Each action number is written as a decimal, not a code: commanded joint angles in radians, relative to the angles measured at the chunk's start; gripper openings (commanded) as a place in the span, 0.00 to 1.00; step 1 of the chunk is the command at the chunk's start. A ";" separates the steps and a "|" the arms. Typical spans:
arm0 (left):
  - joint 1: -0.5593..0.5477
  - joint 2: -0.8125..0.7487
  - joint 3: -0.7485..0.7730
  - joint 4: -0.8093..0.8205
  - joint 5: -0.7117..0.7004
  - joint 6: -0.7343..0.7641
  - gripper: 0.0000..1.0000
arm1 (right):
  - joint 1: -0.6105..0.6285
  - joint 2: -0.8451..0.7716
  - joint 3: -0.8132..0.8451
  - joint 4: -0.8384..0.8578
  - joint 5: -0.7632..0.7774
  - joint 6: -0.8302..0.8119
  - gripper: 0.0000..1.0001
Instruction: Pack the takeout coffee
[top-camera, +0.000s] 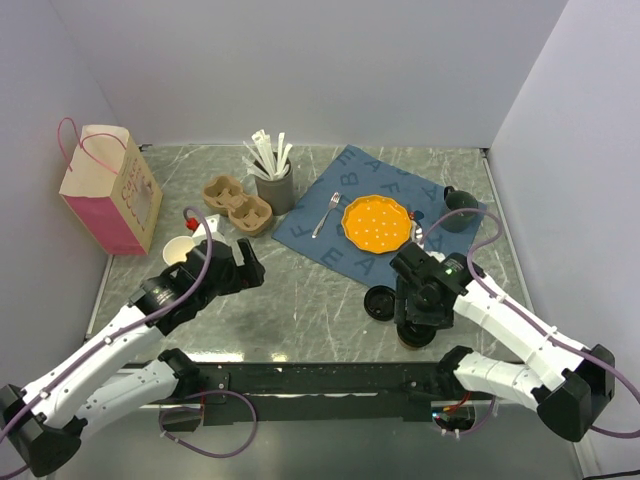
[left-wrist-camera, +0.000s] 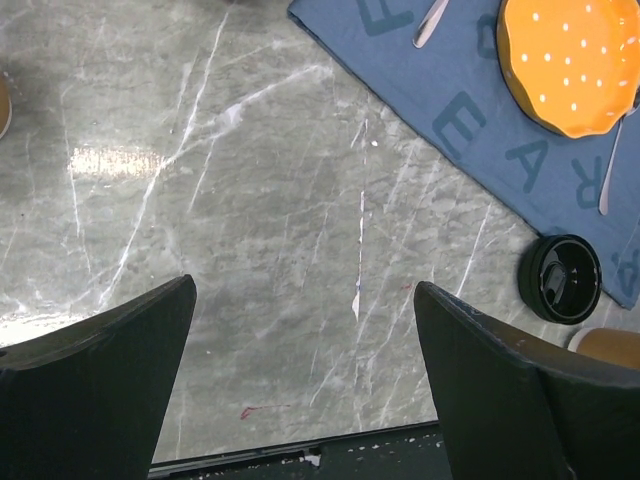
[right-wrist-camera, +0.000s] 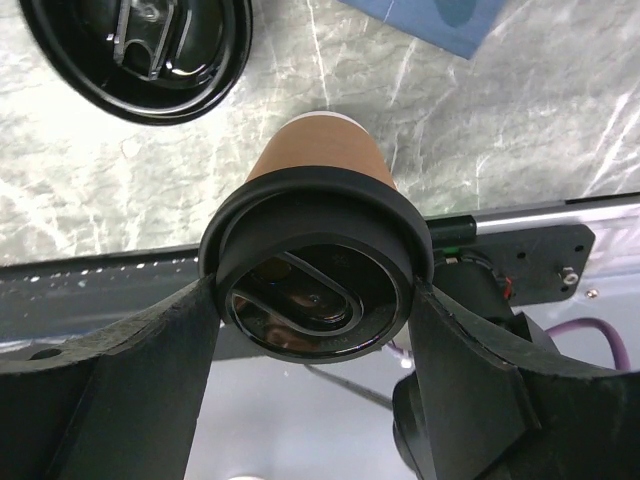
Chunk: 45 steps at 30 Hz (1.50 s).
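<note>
Right pincer (right-wrist-camera: 315, 300) is clamped on the coffee (right-wrist-camera: 322, 165), a finger pressed against each side of its black sip lid. The cup is on the arms' side of the plate (top-camera: 377, 222), at the front edge of the bench (right-wrist-camera: 520, 120). Lifted or standing, I can't tell. A loose lid (right-wrist-camera: 140, 50) lies between cup and plate. Left pincer (left-wrist-camera: 302, 300) gapes wide above the bench, left of the plate.

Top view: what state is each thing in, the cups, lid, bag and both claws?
takeout coffee: lid on, clamped at the lid
right gripper: shut on the takeout coffee
left gripper: open, empty
loose black lid: lying flat, on no cup
lidless cup: upright, uncovered
paper bag: standing upright
cup carrier: empty
</note>
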 joint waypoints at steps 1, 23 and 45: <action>0.003 0.015 0.001 0.052 0.009 0.028 0.97 | -0.021 -0.023 -0.060 0.084 0.020 0.044 0.74; 0.013 0.183 0.524 -0.205 -0.301 0.019 0.97 | -0.044 0.087 0.399 -0.091 0.009 -0.179 1.00; 0.754 0.792 1.156 -0.406 -0.457 -0.030 0.86 | -0.041 0.180 0.727 0.100 -0.267 -0.479 0.97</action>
